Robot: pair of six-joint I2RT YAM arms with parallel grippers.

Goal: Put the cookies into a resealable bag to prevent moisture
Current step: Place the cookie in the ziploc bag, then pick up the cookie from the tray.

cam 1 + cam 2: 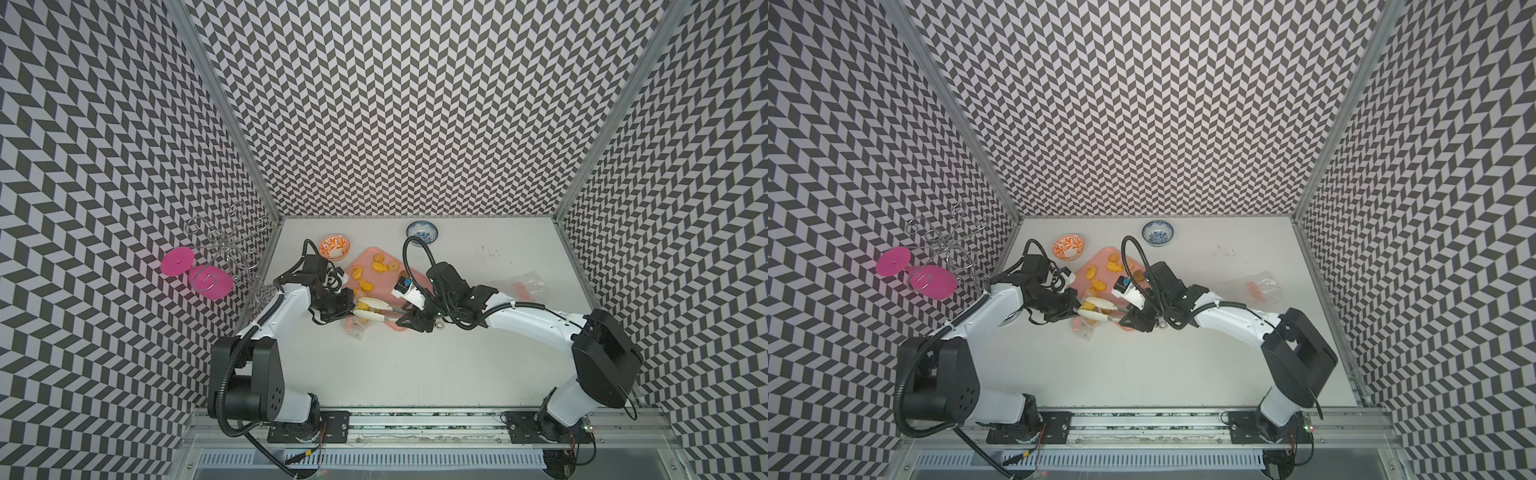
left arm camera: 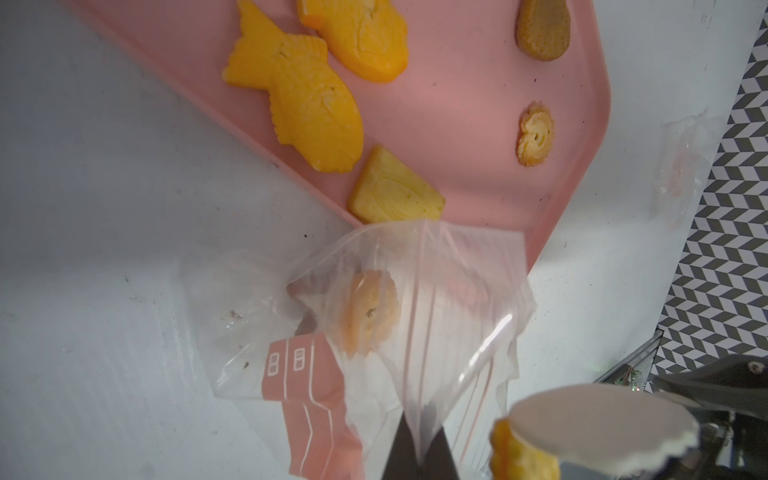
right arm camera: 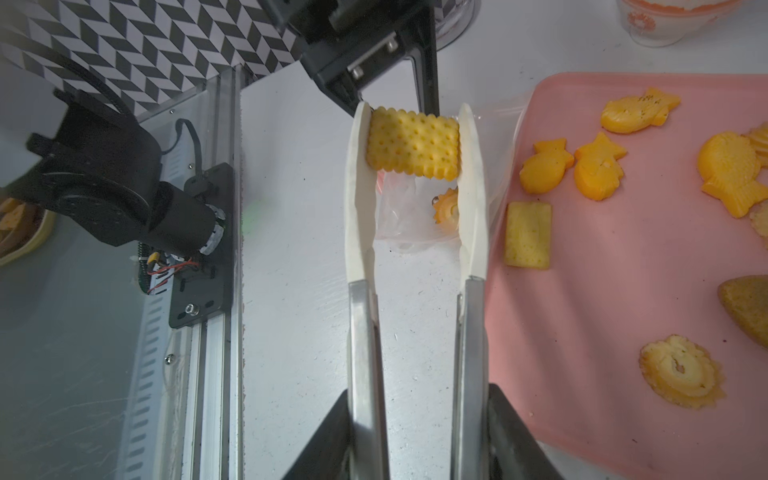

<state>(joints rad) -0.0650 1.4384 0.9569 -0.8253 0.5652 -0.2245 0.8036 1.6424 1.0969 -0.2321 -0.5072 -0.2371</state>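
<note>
Currently: tongs clamped on a biscuit beside the held bag

On my screen, at nine o'clock on the far left, a wire rack (image 1: 232,241) carries glossy pink glassware (image 1: 212,282). The left gripper (image 2: 415,451) is pinched tight on the thin clear film of the resealable bag (image 2: 436,291). The bag's pink printed panel sags onto the white table (image 1: 415,365), and one ridged flower cookie (image 2: 372,318) lies inside. At eleven o'clock of the bag sits an orange-patterned bowl (image 1: 334,247).

The tongs (image 3: 361,332), steel arms with cream scalloped tips, are clamped on a dimpled yellow rectangular cookie (image 3: 413,143) just beside the bag's mouth. The right gripper (image 3: 419,415) squeezes both tong arms.

At one o'clock of the bag, a smooth pink tray (image 3: 602,311) bears the other cookies (image 3: 546,170): fish shapes, a rectangle, a swirl and a brown one. A blue-patterned bowl (image 1: 422,232) stands at one o'clock of the tray. A crumpled second bag (image 1: 521,286) lies at three.
</note>
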